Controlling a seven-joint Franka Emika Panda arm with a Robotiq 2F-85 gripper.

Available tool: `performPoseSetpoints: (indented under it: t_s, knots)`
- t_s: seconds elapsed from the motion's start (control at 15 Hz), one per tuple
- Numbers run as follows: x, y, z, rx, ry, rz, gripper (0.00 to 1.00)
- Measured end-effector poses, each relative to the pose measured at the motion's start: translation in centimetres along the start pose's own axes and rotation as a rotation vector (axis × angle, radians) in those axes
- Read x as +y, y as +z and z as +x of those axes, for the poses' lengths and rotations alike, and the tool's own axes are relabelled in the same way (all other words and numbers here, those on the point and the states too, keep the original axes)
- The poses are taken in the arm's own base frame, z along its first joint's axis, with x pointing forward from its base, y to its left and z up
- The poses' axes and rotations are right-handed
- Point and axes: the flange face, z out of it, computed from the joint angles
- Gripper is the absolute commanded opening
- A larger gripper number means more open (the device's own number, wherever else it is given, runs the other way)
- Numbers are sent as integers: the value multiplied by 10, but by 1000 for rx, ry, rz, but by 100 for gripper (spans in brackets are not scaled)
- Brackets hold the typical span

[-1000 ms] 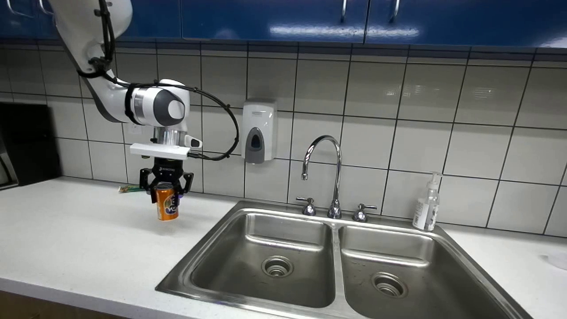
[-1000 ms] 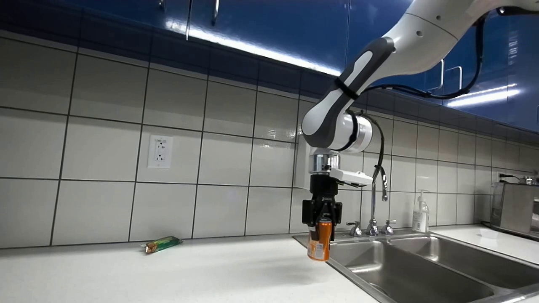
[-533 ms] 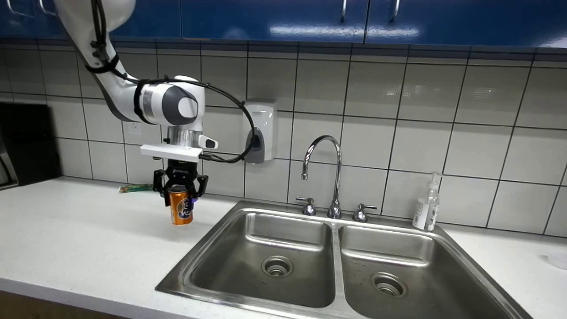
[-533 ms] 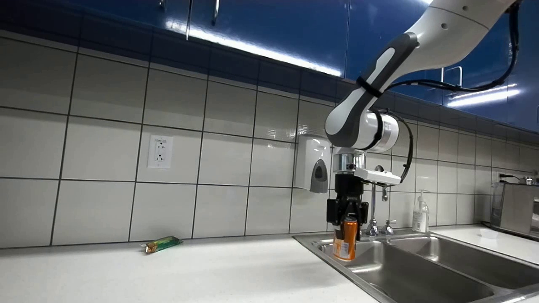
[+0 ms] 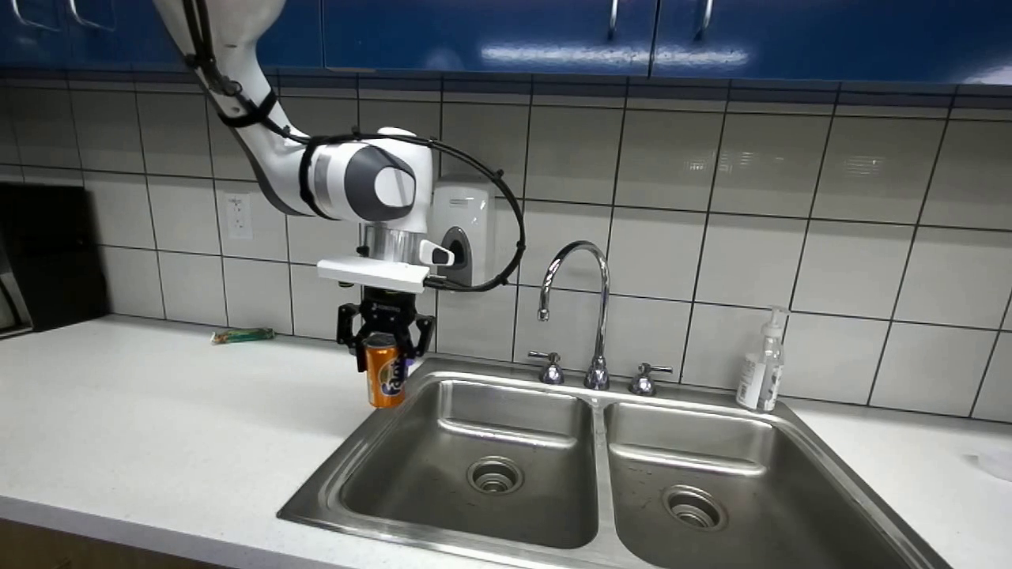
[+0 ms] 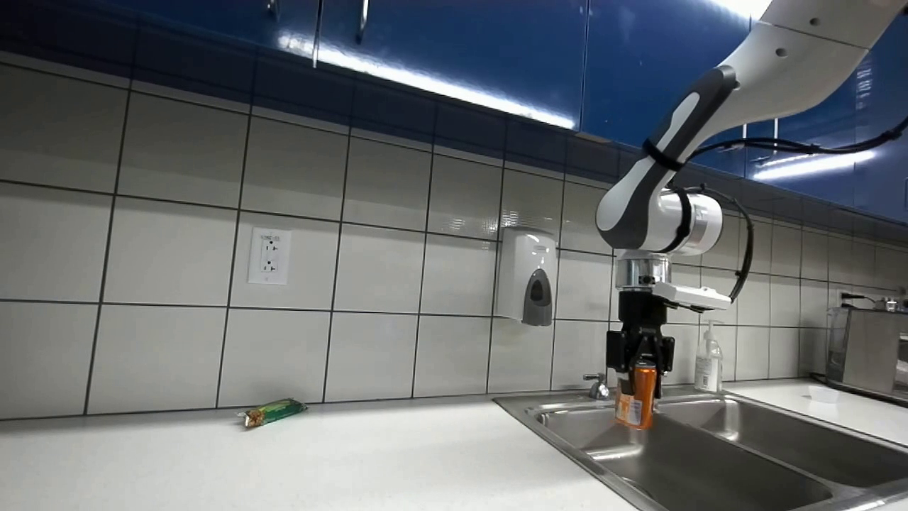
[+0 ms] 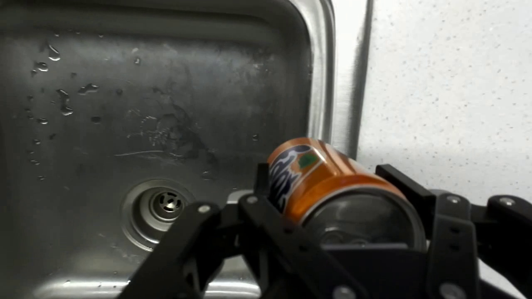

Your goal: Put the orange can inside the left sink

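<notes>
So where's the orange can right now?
In an exterior view, the orange can hangs in the jaws, left of the faucet, partly hiding the rim of the left sink.

the can (image 7: 316, 166) is bright orange, with dark blue and white lettering and a green patch; its top reads dark grey in the wrist view. the gripper (image 5: 385, 362) is black. the arm (image 5: 277, 170) is white with dark grey panels and black bands. the left sink (image 5: 419, 482) is silvery grey, marked by pale scratches. the counter (image 7: 449, 83) is white, flecked grey and tan. blue cabinets (image 5: 474, 32), streaked white. tiles (image 5: 664, 166) off-white in a dark grid. the packet (image 6: 278, 411) is green, brownish at one end.
</notes>
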Motion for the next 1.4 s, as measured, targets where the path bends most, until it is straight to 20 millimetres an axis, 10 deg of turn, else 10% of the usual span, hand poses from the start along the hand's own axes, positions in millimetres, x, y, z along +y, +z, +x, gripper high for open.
performPoseSetpoints:
  t_s: [0.47, 1.4]
  knots:
    - [64, 4, -25, -6, 2, 8, 40]
    - [90, 58, -20, -100, 7, 32, 40]
